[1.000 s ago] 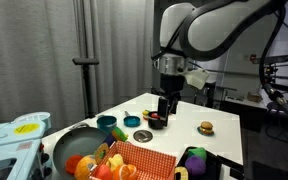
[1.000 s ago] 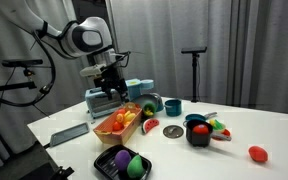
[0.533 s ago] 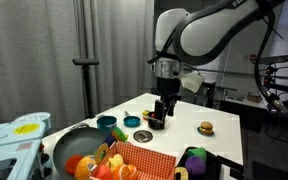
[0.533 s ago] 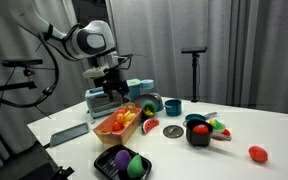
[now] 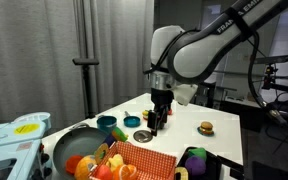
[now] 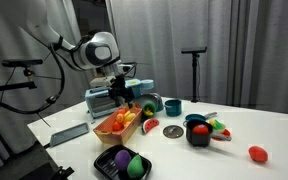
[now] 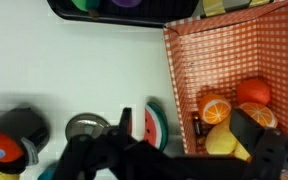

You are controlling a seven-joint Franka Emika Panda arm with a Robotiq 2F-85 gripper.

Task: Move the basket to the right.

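The basket (image 5: 149,158) is tan wicker with a red-and-white checked lining and holds oranges and yellow fruit. It sits at the near end of the white table in an exterior view, and also shows in the other exterior view (image 6: 112,126). In the wrist view the basket's lining (image 7: 219,60) fills the right side. My gripper (image 7: 189,135) is open above the basket's edge. One finger (image 7: 124,125) hangs outside over a watermelon slice (image 7: 156,122), the other (image 7: 254,130) over the fruit inside. The gripper also shows in both exterior views (image 5: 160,118) (image 6: 124,95).
A round dark grey pan (image 5: 72,142) lies beside the basket. A black tray with a purple item (image 6: 122,163) (image 7: 124,8) stands near it. A teal bowl (image 5: 106,124), a metal disc (image 7: 84,127), a black cup (image 7: 14,135) and a toy burger (image 5: 206,127) lie around.
The arm has come down and swung toward the basket; the gripper now hangs lower, over the basket's edge. The basket has not moved.
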